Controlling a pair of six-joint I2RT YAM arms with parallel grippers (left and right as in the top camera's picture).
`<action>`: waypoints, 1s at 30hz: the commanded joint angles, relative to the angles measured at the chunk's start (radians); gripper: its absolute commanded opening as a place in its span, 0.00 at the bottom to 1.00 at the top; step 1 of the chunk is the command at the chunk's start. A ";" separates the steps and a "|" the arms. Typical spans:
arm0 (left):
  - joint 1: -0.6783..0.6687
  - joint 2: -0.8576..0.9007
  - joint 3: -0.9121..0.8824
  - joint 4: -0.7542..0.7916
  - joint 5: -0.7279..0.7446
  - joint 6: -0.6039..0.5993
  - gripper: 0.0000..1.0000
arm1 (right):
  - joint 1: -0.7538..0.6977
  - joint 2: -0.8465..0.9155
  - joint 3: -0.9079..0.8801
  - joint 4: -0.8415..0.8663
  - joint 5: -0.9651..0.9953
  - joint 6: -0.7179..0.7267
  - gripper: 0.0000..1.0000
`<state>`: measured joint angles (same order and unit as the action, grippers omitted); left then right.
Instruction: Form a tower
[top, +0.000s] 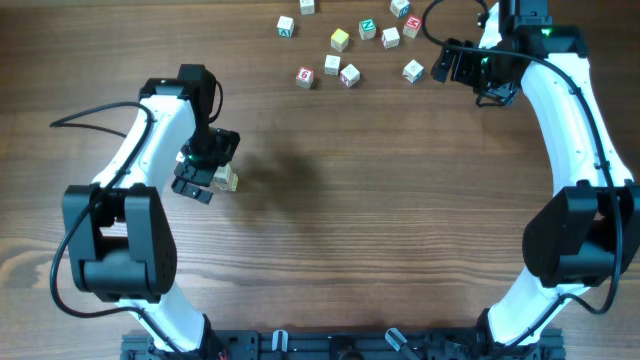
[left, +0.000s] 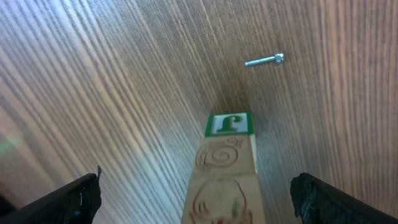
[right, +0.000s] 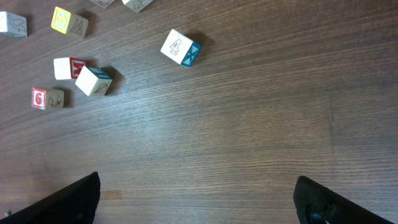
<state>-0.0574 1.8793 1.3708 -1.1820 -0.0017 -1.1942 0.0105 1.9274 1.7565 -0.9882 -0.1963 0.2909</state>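
The tower (left: 222, 163) is a stack of three pale wooden letter cubes; its bottom cube has a green-framed face with a letter. In the left wrist view it rises between my left gripper's (left: 196, 190) fingers, which stand wide open and clear of it on both sides. From overhead the tower (top: 227, 179) shows at the left of the table, right beside the left gripper (top: 209, 166). My right gripper (top: 466, 77) is open at the far right, close to the loose cubes, and in its wrist view the right gripper (right: 198, 198) has only bare wood between its fingers.
Several loose letter cubes lie at the back of the table, among them a "4" cube (right: 180, 48), a "6" cube (right: 46, 98) and a yellow one (top: 340, 39). A small screw (left: 266, 60) lies on the wood beyond the tower.
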 joint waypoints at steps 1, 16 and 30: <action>0.001 0.006 -0.064 0.062 0.006 -0.030 1.00 | 0.005 0.014 0.002 0.000 0.017 0.000 1.00; 0.001 0.006 -0.102 0.169 0.016 -0.030 0.91 | 0.005 0.014 0.002 0.000 0.017 0.000 1.00; 0.001 0.006 -0.180 0.244 0.021 -0.047 0.84 | 0.005 0.014 0.002 0.000 0.017 0.000 1.00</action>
<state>-0.0574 1.8805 1.2011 -0.9474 0.0212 -1.2270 0.0105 1.9274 1.7565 -0.9878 -0.1963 0.2909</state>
